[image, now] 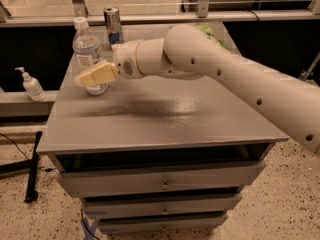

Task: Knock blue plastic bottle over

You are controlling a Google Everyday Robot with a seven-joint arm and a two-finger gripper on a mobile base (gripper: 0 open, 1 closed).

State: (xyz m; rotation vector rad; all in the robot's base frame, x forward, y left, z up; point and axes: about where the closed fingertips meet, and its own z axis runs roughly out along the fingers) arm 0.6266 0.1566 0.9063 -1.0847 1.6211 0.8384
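Observation:
The blue plastic bottle (87, 51) stands upright near the far left corner of the grey cabinet top (165, 119). It is clear with a white cap and a white-and-blue label. My gripper (89, 78), with cream-coloured fingers, reaches in from the right and lies across the bottle's lower half, touching or just in front of it. My white arm (225, 74) stretches across the top from the right edge of the view.
A slim silver-blue can (113, 25) stands behind the bottle at the back edge. A small white pump-dispenser bottle (31, 85) sits on a lower ledge to the left. A green item (207, 31) peeks out behind my arm. A glass partition runs behind the cabinet.

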